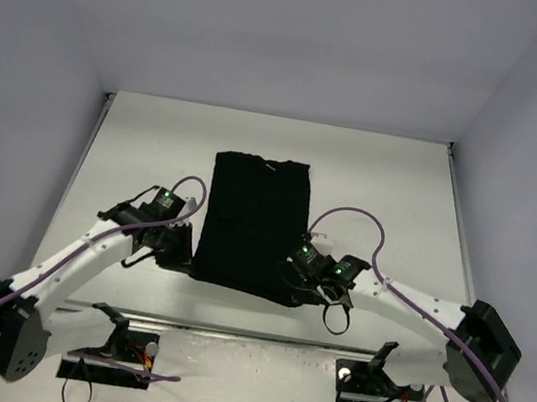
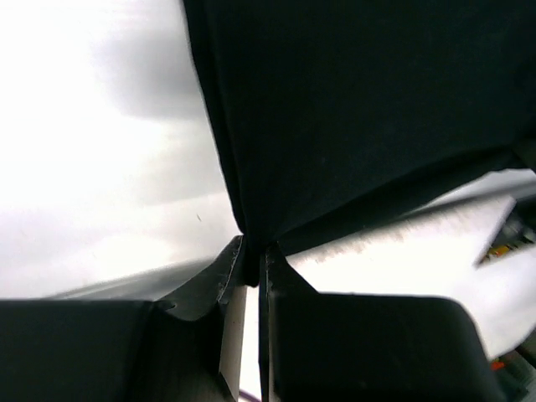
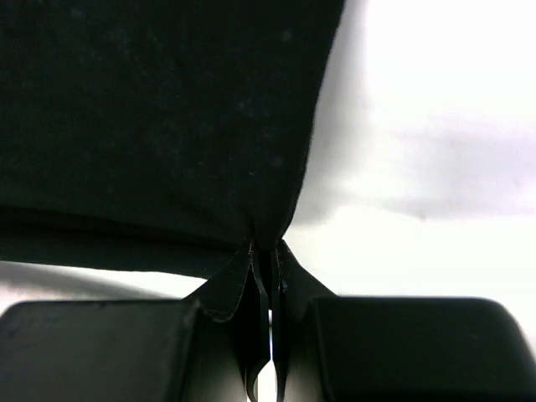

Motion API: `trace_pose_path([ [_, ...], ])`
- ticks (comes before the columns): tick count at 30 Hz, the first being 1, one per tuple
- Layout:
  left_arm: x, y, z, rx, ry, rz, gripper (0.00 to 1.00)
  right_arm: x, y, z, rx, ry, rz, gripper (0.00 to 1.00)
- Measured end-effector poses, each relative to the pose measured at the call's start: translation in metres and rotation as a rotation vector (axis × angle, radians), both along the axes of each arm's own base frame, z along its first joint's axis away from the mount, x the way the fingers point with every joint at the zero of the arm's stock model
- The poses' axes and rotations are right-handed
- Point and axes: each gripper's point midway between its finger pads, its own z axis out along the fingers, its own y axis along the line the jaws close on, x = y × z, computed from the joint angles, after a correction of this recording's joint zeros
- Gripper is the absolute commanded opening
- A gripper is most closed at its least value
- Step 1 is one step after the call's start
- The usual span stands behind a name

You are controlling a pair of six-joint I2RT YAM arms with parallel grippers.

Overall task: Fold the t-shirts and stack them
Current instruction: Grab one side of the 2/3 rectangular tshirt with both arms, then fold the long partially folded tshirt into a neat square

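Observation:
One black t-shirt [image 1: 253,221] lies folded into a long narrow rectangle in the middle of the white table, its collar end at the far side. My left gripper [image 1: 183,260] sits at the shirt's near-left corner. In the left wrist view the left gripper [image 2: 251,249] is shut, with the t-shirt's [image 2: 352,109] corner pinched between its tips. My right gripper [image 1: 295,280] is at the near-right corner. In the right wrist view the right gripper [image 3: 266,248] is also shut on the t-shirt [image 3: 151,109], whose cloth bunches into the tips.
The table [image 1: 392,189] is bounded by grey walls at the back and both sides. A metal rail [image 1: 248,336] runs along the near edge between the arm bases. Purple cables [image 1: 352,214] loop above each arm.

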Motion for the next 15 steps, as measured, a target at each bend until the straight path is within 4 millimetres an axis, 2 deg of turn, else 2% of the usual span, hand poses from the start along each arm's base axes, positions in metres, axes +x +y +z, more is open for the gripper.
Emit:
trace_pose_path([
  [3,-0.009,-0.002,0.025,-0.038,-0.015,-0.005,0.0,-0.008,-0.003,0.019,0.011,0.016,0.018,0.0],
  [7,-0.007,-0.002,0.051,-0.047,-0.026,0.007,0.0,-0.001,0.002,0.047,0.006,0.019,0.056,0.0],
  [9,0.008,-0.001,0.067,-0.052,-0.042,0.037,0.0,0.016,0.007,0.063,0.003,0.018,0.067,0.0],
  [12,0.049,0.007,0.089,-0.072,-0.1,0.115,0.0,0.057,0.011,0.088,0.03,-0.016,0.046,0.0],
  [15,0.081,0.016,0.101,-0.083,-0.125,0.166,0.0,0.096,0.012,0.111,0.053,-0.051,0.04,0.0],
])
